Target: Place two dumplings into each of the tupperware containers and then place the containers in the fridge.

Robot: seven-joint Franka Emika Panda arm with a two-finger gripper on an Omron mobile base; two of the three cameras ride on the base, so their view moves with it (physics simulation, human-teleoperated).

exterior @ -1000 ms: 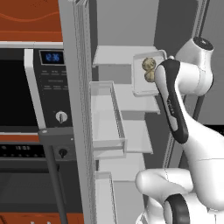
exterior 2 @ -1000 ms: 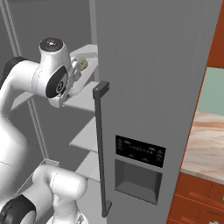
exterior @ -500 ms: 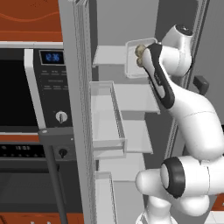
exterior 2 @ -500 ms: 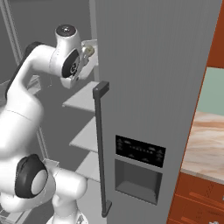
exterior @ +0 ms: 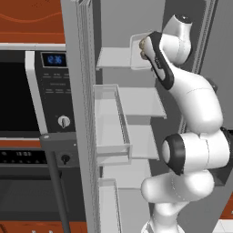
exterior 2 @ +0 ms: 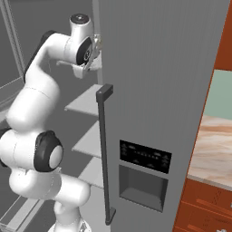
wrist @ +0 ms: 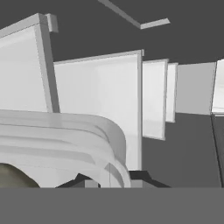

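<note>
— Where was the arm in the left base view?

— It rose from the lower right and reached to the upper middle of the frame, into the open fridge. The gripper sat at the top shelf, hard against a pale container there.

— Was the claw open or closed?

— Closed, pinched on the container's rim. In the hand view the curved pale wall of the container filled the lower left, right up against the camera, and a tan lump of dumpling peeked from the bottom left corner inside it.

— Was the container resting on the shelf or held above it?

— I could not tell. It sat at the shelf's right end, at shelf height, half hidden by the hand.

— And the other side?

— In the right base view the arm came up the left side, its hand at the upper left, tucked behind the edge of the grey fridge door with its dark handle.

— Anything else nearby?

— A microwave with a blue clock stood at the left of the left base view, and door bins hung in the middle.
</note>
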